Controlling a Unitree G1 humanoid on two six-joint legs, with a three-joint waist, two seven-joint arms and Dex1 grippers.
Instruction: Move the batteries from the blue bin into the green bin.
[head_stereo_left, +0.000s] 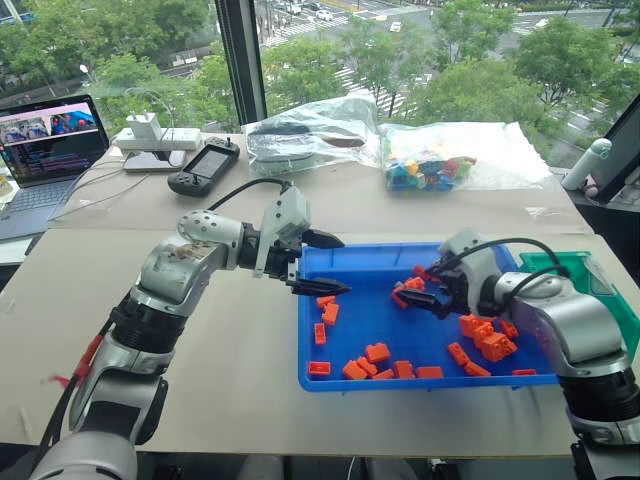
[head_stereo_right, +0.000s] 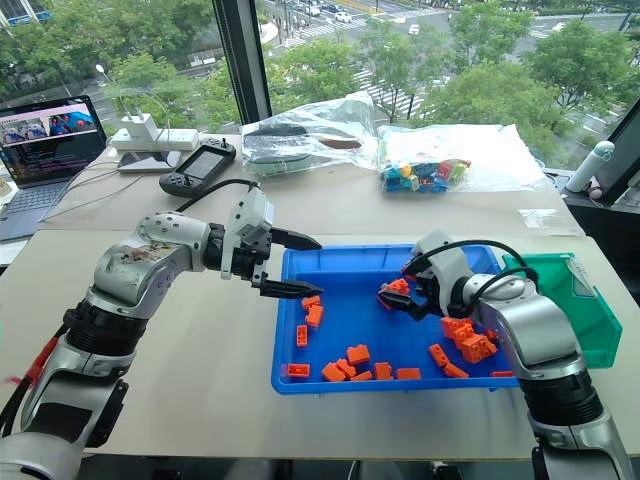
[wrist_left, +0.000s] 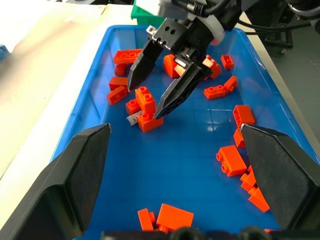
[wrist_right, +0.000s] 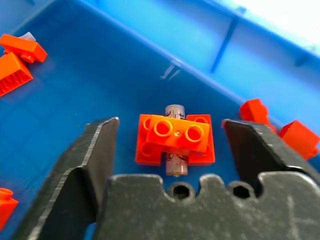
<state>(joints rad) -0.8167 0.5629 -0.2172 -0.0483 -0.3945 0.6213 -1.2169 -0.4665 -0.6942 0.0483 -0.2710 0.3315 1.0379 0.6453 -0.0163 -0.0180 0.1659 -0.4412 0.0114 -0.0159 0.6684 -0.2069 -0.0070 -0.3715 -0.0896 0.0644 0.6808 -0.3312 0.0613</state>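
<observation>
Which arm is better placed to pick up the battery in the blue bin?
Right: its end effector hangs open around the battery under orange bricks. The left end effector waits open at the blue bin edge.

A silver-grey battery lies mostly hidden beneath orange toy bricks in the blue bin; just its two ends poke out. The green bin is partly hidden behind the right arm, its interior unreadable. The laptop is cut off by the left edge, its screen too small to read
</observation>
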